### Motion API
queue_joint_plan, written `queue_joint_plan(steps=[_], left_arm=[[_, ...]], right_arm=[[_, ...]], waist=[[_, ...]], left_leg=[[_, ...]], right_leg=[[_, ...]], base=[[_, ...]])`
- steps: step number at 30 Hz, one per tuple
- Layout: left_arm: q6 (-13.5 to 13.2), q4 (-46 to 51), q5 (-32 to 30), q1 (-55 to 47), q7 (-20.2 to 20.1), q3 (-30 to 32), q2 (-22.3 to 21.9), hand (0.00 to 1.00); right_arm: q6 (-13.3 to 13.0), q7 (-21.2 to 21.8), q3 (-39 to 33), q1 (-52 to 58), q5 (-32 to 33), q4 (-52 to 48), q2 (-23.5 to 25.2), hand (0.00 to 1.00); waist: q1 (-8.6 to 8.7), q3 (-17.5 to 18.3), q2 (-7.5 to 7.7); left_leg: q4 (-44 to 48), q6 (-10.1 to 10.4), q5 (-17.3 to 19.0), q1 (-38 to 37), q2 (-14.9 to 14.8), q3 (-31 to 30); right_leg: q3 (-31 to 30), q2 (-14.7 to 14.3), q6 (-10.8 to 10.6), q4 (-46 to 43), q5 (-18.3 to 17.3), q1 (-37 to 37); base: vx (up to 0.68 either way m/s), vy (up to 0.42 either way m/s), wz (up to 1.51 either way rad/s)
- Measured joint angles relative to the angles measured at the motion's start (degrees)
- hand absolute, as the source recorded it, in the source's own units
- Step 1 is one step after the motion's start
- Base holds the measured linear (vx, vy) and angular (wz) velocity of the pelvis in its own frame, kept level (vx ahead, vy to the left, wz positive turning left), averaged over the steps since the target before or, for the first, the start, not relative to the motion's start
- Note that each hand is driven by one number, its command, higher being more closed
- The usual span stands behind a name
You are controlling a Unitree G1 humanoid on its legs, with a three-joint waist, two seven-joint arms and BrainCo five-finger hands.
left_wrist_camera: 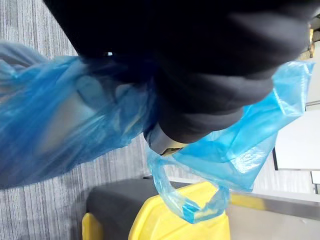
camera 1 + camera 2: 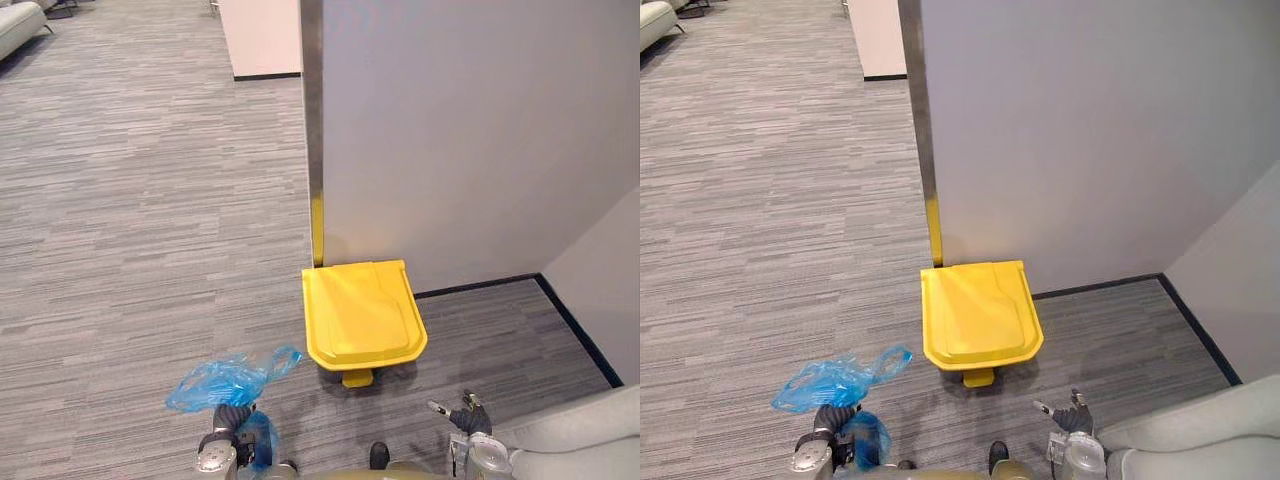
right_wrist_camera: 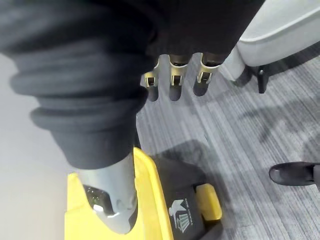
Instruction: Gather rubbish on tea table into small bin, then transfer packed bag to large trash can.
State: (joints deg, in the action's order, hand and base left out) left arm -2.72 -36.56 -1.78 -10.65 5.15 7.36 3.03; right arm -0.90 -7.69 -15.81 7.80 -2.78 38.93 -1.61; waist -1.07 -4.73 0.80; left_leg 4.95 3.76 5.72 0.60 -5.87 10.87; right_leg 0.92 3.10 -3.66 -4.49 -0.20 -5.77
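Over left hand, blue bag, loop toward bin

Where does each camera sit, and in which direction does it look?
Left eye view: on the head, looking down at the closed yellow trash can by the wall; left hand with blue bag and right hand show low.
Right eye view: head too, slightly aside; same scene.
Left wrist view: left wrist, looking past the bag to the can.
Right wrist view: right wrist, along the open hand to the can and pedal.
Shared: all four show the can.
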Motion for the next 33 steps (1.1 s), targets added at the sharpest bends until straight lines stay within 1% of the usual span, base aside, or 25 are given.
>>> queue_joint_plan(steps=[3, 6, 7, 8, 9, 10, 11, 12, 13, 14, 15, 16, 17, 18, 19, 20, 21, 22, 23, 24, 25, 26, 28, 30, 33], left_arm=[[0.01, 0.35, 0.0, 0.05, -0.05, -0.07, -0.12, 1.0], [0.02, 4.04, 0.03, -0.28, -0.04, -0.14, -0.08, 1.0], [0.0, 5.79, 0.03, -0.36, -0.03, -0.19, -0.03, 1.0], [0.0, 6.62, 0.03, -0.48, -0.04, -0.28, 0.02, 1.0], [0.0, 6.96, 0.03, -0.46, -0.05, -0.48, 0.02, 1.0], [-0.01, 7.4, 0.04, 0.68, -0.02, -0.47, -0.1, 1.0], [0.05, 7.22, 0.03, 1.37, 0.02, -0.87, -0.01, 1.0], [0.07, 7.21, 0.05, 2.1, 0.19, -0.96, 0.12, 1.0], [0.07, 7.2, 0.05, 2.4, 0.22, -0.98, 0.7, 1.0], [0.05, 6.51, 0.05, 3.68, 0.23, -1.0, 2.1, 1.0], [0.06, 6.3, 0.05, 4.16, 0.25, -1.04, 2.33, 1.0], [0.03, 5.98, 0.04, 4.87, 0.38, -1.02, 2.71, 1.0], [0.05, 5.12, 0.05, 6.06, 0.74, -1.7, 1.82, 1.0], [-0.01, 5.12, 0.04, 6.47, 1.06, -2.64, 1.7, 1.0], [-0.05, 5.12, 0.0, 7.0, 1.03, -3.38, 1.62, 1.0], [-0.06, 5.12, 0.0, 6.87, 1.09, -3.4, 1.54, 1.0], [-0.06, 5.12, -0.02, 6.84, 1.06, -3.41, 1.64, 1.0], [-0.06, 5.13, -0.03, 6.99, 1.01, -3.44, 1.67, 1.0], [-0.09, 5.14, -0.04, 7.14, 1.0, -3.5, 1.66, 1.0], [-0.07, 5.13, -0.06, 7.27, 0.96, -4.02, 1.71, 1.0], [-0.06, 5.14, -0.1, 7.3, 0.91, -4.43, 1.7, 1.0], [-0.06, 5.14, -0.15, 7.48, 0.2, -4.66, 1.35, 1.0], [-0.06, 5.14, -0.17, 8.06, -0.17, -4.52, 0.64, 1.0], [-0.06, 5.14, -0.47, 7.87, -0.21, -4.52, -0.19, 1.0], [-0.06, 5.14, -0.65, 7.01, -0.23, -4.5, -0.5, 1.0]], right_arm=[[0.05, -0.13, -0.02, 0.15, 0.0, -0.05, -0.02, 0.0], [0.17, -0.13, 0.18, 0.73, 0.0, -3.04, 0.11, 0.0], [0.15, -0.15, 0.18, 0.66, 0.0, -4.8, 0.11, 0.0], [0.15, -0.19, 0.08, 0.56, 0.0, -5.92, 0.15, 0.0], [0.15, -0.35, -0.05, 0.68, 0.0, -6.49, 0.22, 0.0], [0.13, -0.92, 0.02, 0.39, 0.0, -6.65, 0.21, 0.0], [0.1, -0.96, 0.08, -0.35, 0.0, -6.51, 0.38, 0.0], [0.18, -0.96, 0.2, -0.63, 0.01, -6.52, 0.87, 0.0], [0.19, -0.97, 0.44, -0.69, 0.02, -6.53, 1.2, 0.0], [0.2, -0.98, 1.23, -0.73, 0.03, -6.55, 1.35, 0.0], [0.21, -1.07, 1.16, -0.69, 0.04, -6.55, 1.27, 0.0], [0.29, -1.49, 1.01, -0.63, 0.07, -6.5, 0.66, 0.0], [0.36, -1.9, 0.78, -1.35, 0.08, -6.63, -0.71, 0.0], [0.34, -2.15, 0.51, -1.19, 0.09, -7.11, -1.24, 0.0], [0.41, -2.15, -0.07, -1.17, 0.23, -7.95, -1.21, 0.0], [0.84, -2.12, -0.08, -0.87, 0.5, -9.32, -0.96, 0.0], [1.0, -2.11, -0.09, -0.5, 0.53, -10.06, -0.86, 0.0], [1.05, -2.09, -0.22, 0.29, 0.57, -11.17, -0.86, 0.0], [1.0, -2.08, -0.59, 0.99, 0.63, -11.66, -0.8, 0.0], [1.07, -2.07, -2.2, 1.5, 1.18, -11.7, -0.39, 0.0], [1.12, -2.1, -2.64, 1.65, 1.32, -11.69, -0.33, 0.0], [1.19, -2.06, -3.16, 1.71, 2.04, -11.7, -0.33, 0.0], [1.21, -2.06, -3.88, 1.58, 2.45, -11.7, 0.24, 0.0], [1.21, -2.0, -3.68, 1.45, 2.73, -11.71, 0.7, 0.0], [1.21, -1.91, -3.39, 1.56, 2.83, -11.7, 1.3, 0.0]], waist=[[0.08, -0.07, 0.19], [0.08, -0.56, 0.7], [0.0, -1.31, 1.02], [0.21, -2.23, 1.23], [0.25, -2.87, 1.52], [0.2, -4.43, 1.76], [0.18, -5.89, 0.81], [0.02, -6.78, 1.0], [0.0, -7.04, 1.41], [0.18, -7.76, 3.03], [0.27, -7.85, 3.49], [0.21, -7.78, 4.22], [0.21, -8.45, 2.78], [0.25, -8.61, 1.7], [0.11, -8.98, 1.25], [0.03, -8.97, 1.05], [0.09, -8.97, 1.03], [0.21, -8.98, 0.96], [0.21, -8.95, 0.92], [0.26, -8.68, 0.47], [0.35, -8.52, 0.28], [0.43, -8.22, -0.17], [0.41, -8.11, -0.35], [0.38, -7.54, -0.7], [0.46, -6.13, -1.14]], left_leg=[[0.62, 0.01, 0.02, 1.29, 0.05, 0.01], [5.59, -0.38, 2.54, 3.66, -0.11, 0.22], [8.62, -0.52, 4.47, 4.3, -0.24, 0.15], [10.8, -0.84, 6.12, 4.25, -0.46, -0.86], [11.59, -1.5, 6.96, 3.75, -0.05, -1.49], [13.19, -2.45, 8.04, 2.88, -0.17, -1.69], [15.41, -2.98, 9.21, 2.4, -0.75, -2.25], [17.73, -2.96, 10.99, 1.96, -1.6, -2.42], [18.82, -2.83, 11.94, 1.75, -1.76, -2.44], [21.66, -2.71, 14.31, 1.5, -1.42, -2.49], [22.9, -2.41, 15.41, 1.4, -1.1, -2.78], [25.89, -1.75, 18.1, 1.39, -0.31, -3.63], [26.82, -1.44, 19.7, 0.49, -1.2, -5.0], [26.19, -2.06, 20.08, 0.26, -1.45, -5.85], [24.5, -2.08, 20.07, -0.75, -1.29, -6.35], [21.9, -2.1, 20.05, -2.99, -1.16, -6.87], [21.11, -2.08, 20.05, -4.12, -1.18, -7.31], [20.89, -1.97, 20.12, -5.13, -1.31, -8.26], [20.97, -1.2, 20.56, -5.91, -1.45, -9.31], [21.33, 0.35, 21.04, -6.42, -2.26, -11.2], [21.35, 0.42, 21.09, -6.21, -2.38, -12.24], [21.3, 0.84, 20.55, -5.43, -2.95, -13.36], [21.3, 1.31, 19.39, -4.5, -3.75, -13.12], [21.11, 1.33, 18.74, -4.23, -4.47, -12.44], [21.0, 1.42, 18.69, -3.54, -5.4, -12.3]], right_leg=[[-0.58, -0.01, -0.09, 0.52, -0.07, -0.69], [-0.93, 0.29, -0.68, -4.32, -1.49, -3.19], [-0.39, 0.89, -1.04, -8.46, -3.33, -4.45], [0.45, 1.69, -1.87, -12.11, -4.5, -4.68], [1.21, 2.34, -3.57, -14.87, -5.45, -4.89], [2.28, 3.35, -6.93, -28.45, -4.65, -10.67], [2.43, 2.9, -7.52, -34.84, -6.48, -15.44], [2.17, 1.44, -5.2, -32.29, -8.07, -17.16], [2.16, 0.86, -4.91, -29.46, -7.75, -17.92], [2.35, 0.16, -4.82, -21.82, -6.94, -18.51], [2.38, -0.01, -4.66, -19.07, -6.64, -18.55], [1.88, 0.06, -2.96, -16.21, -5.08, -18.22], [2.54, -0.47, -3.53, -18.17, -5.07, -17.65], [2.89, -0.83, -3.43, -18.77, -5.4, -17.69], [2.89, -0.95, -2.75, -19.82, -5.8, -17.72], [3.05, -1.05, -1.71, -21.92, -6.8, -17.68], [3.26, -1.03, -1.58, -23.57, -7.81, -17.64], [3.76, -0.97, -1.07, -26.44, -9.91, -17.68], [4.2, -0.95, -0.65, -28.87, -12.02, -17.73], [5.82, -0.92, -0.19, -31.93, -15.23, -17.83], [6.57, -0.86, -0.09, -32.23, -15.91, -17.85], [7.71, -1.01, -0.03, -31.88, -16.44, -17.99], [8.45, -1.25, 0.22, -31.2, -16.3, -17.99], [8.93, -1.72, 1.49, -29.91, -15.49, -17.49], [9.68, -2.01, 2.45, -28.38, -14.82, -17.31]], base=[[-0.02, 0.01, -0.03], [0.01, 0.021, 0.0], [0.06, 0.033, 0.08], [0.07, 0.038, 0.15], [0.07, 0.024, 0.18], [0.05, 0.031, 0.14], [0.07, 0.023, 0.05], [0.11, -0.008, 0.06], [0.16, -0.06, 0.09], [0.15, -0.098, 0.16], [0.19, -0.162, 0.33], [0.26, -0.178, 0.32], [0.33, -0.17, 0.36], [0.34, -0.127, 0.27], [0.32, -0.101, 0.21], [0.27, -0.092, 0.16], [0.26, -0.098, 0.21], [0.2, -0.085, 0.29], [0.25, -0.102, 0.43], [0.23, -0.104, 0.4], [0.26, -0.119, 0.4], [0.22, -0.119, 0.28], [0.14, -0.087, 0.18], [0.07, -0.053, 0.04], [0.0, -0.027, 0.08]])
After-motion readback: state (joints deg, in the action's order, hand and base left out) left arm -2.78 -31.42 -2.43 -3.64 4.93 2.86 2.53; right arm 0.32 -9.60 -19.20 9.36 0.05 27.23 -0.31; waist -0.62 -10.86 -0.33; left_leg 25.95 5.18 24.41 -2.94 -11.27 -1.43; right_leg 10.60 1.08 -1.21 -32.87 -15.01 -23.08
